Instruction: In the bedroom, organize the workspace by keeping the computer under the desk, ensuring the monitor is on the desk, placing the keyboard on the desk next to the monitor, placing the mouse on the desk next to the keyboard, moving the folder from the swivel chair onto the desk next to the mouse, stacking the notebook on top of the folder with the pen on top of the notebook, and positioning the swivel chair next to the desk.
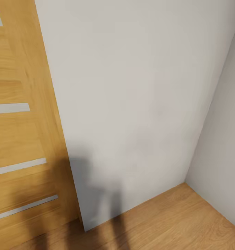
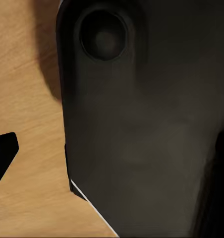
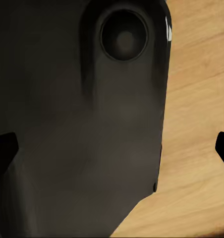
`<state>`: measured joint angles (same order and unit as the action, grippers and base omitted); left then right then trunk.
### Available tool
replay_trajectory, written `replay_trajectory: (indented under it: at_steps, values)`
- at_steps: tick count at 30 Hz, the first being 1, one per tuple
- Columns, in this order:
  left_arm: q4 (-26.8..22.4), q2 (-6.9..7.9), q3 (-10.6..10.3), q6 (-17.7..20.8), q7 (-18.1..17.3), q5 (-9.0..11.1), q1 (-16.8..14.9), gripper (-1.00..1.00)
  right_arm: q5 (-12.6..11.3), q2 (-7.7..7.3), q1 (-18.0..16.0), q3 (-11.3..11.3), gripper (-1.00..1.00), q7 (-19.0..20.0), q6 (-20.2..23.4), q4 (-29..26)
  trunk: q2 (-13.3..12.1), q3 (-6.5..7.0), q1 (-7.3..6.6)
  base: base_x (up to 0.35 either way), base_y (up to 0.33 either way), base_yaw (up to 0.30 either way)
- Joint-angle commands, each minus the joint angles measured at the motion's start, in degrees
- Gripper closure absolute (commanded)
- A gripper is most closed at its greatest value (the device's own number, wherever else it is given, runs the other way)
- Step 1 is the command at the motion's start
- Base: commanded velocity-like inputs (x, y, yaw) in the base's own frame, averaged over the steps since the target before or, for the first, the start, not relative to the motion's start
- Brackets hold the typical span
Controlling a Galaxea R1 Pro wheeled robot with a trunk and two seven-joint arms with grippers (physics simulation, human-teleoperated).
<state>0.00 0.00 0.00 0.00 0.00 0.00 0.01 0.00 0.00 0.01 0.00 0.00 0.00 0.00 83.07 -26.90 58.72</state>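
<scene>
I face a corner of the room, close to a white wall. In the left wrist view my left gripper hangs over a dark part of the robot's own body, one black fingertip at the frame's edge, nothing held. In the right wrist view my right gripper is open, its two black fingertips far apart at the frame's edges, with the same kind of dark body panel behind them.
A light oak door with narrow glass strips stands at the left. A second white wall meets the first at the right. Wood floor runs below, with the robot's shadow on it.
</scene>
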Motion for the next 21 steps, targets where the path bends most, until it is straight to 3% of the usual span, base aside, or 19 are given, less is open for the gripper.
replay_trajectory:
  at_steps: [1, 7, 21]
  values:
    - [-0.33, -0.33, -0.12, 0.33, 0.31, -0.09, 0.08, -1.0, 0.03, 0.33, -0.34, 0.03, -1.0, 0.2, 0.33, -0.33, -0.39, 0.15, -0.22, 0.0, 0.0, 0.0]
    - [-1.1, -1.74, -0.03, 0.75, 0.34, -0.09, 0.08, -1.0, 0.01, 1.39, -0.95, -0.05, -1.0, 0.25, 0.53, -0.5, -2.79, 1.23, -1.53, 0.0, 0.0, 0.0]
    - [-1.23, -1.85, 0.0, 0.71, 0.27, -0.09, 0.08, -1.0, -0.37, 1.83, -0.97, -0.28, -1.0, 0.37, -3.29, -0.87, -8.41, 3.74, -4.61, 0.0, 0.0, 0.0]
